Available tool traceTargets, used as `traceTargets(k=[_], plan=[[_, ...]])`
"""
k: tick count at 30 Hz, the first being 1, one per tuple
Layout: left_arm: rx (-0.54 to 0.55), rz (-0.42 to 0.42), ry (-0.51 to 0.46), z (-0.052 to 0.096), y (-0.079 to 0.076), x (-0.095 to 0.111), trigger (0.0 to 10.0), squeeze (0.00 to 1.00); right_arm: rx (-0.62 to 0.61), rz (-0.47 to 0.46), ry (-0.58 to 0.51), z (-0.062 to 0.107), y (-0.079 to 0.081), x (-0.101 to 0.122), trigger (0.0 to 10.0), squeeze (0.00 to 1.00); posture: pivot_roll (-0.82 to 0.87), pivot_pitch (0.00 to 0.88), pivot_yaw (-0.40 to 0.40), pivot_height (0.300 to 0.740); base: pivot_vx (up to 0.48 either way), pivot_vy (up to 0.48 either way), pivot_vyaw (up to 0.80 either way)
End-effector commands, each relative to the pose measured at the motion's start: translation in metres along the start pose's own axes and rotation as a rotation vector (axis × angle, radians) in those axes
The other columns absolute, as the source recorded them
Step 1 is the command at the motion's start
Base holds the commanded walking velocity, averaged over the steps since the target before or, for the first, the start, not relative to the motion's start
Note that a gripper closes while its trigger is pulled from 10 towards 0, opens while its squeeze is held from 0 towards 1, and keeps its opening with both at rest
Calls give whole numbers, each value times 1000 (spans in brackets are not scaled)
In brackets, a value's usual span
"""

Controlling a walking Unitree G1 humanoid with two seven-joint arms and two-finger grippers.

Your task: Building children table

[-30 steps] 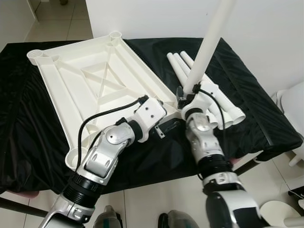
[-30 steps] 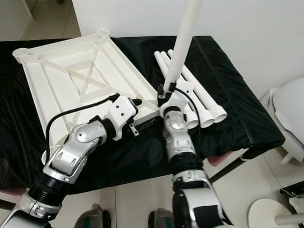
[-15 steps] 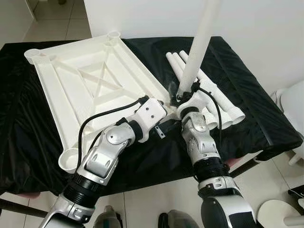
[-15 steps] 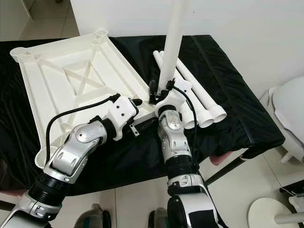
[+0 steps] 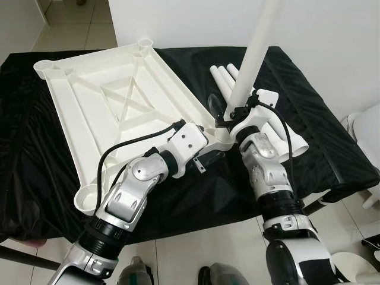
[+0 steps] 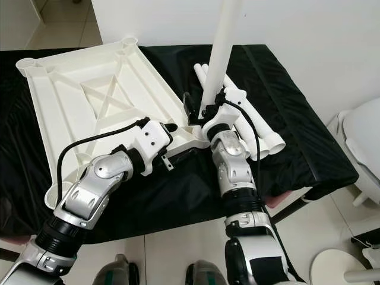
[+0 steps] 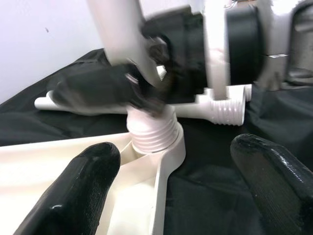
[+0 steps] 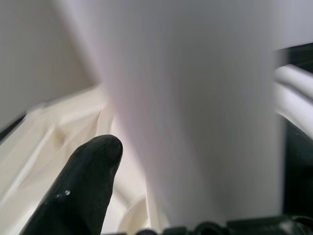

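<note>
The white top (image 5: 119, 107) lies upside down on a black cloth (image 5: 320, 136) that covers the tabletop, ribs and a cross brace facing up, a round socket at each corner; it sits skewed, its far corners toward the wall and its near right corner between the two arms. The right claw (image 5: 234, 113) is round a white leg (image 5: 255, 53) low on its shaft, fingers open; the leg stands nearly upright, leaning a little to the right, its top beyond the frame's upper edge. In the left wrist view the leg's ribbed foot (image 7: 151, 129) sits in the corner socket (image 7: 164, 149), threads still showing above the rim; how deep it has gone I cannot tell. The left claw (image 7: 181, 186) is beside that same corner, its two fingers (image 7: 73, 186) spread wide, one over the top's rim and one over the cloth, gripping nothing. Three spare legs (image 5: 279, 133) lie side by side on the cloth just right of the standing one, ribbed ends toward the robot, partly behind the right arm. The right wrist view is blurred; one black finger (image 8: 78, 191) stands clear of the pale shaft.
</note>
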State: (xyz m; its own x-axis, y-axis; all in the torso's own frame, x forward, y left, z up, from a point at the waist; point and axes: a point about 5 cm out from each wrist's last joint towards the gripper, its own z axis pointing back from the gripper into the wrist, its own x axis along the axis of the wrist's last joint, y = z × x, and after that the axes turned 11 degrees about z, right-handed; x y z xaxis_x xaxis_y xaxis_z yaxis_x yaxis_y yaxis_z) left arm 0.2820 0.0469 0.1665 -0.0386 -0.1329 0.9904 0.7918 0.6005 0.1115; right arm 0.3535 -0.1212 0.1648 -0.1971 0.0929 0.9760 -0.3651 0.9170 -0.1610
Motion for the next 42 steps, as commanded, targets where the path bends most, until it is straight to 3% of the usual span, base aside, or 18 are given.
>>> traceTargets(k=[1, 11, 26, 27, 28, 29, 42], plan=[[8, -3, 0, 0, 3, 0, 10000, 0, 41, -4, 36, 3, 3, -9, 10000, 0, -38, 0, -18, 740, 0, 0, 0], [0, -4, -3, -2, 4, 1, 10000, 0, 199, 62, 102, 10, -19, -29, 10000, 0, -55, 0, -1, 740, 0, 0, 0], [-9, -4, -5, -4, 3, 1, 10000, 0, 245, 106, 73, 0, -31, -20, 10000, 0, -54, 0, -2, 740, 0, 0, 0], [-9, -4, -5, -4, 3, 1, 10000, 0, 248, 111, 74, -1, -32, -19, 7490, 0, -54, 0, -3, 740, 0, 0, 0], [-9, -3, -6, -4, 3, 1, 10000, 0, 252, 114, 74, -1, -33, -19, 7490, 0, -53, 0, -4, 740, 0, 0, 0], [-8, -3, -5, -4, 3, 1, 10000, 0, 251, 111, 88, -1, -34, -21, 0, 0, -49, 0, -8, 740, 0, 0, 0], [-6, 6, -2, -1, 1, -2, 10000, 0, 288, 88, 102, 7, -26, -32, 0, 0, -46, 0, -14, 740, 0, 0, 0]])
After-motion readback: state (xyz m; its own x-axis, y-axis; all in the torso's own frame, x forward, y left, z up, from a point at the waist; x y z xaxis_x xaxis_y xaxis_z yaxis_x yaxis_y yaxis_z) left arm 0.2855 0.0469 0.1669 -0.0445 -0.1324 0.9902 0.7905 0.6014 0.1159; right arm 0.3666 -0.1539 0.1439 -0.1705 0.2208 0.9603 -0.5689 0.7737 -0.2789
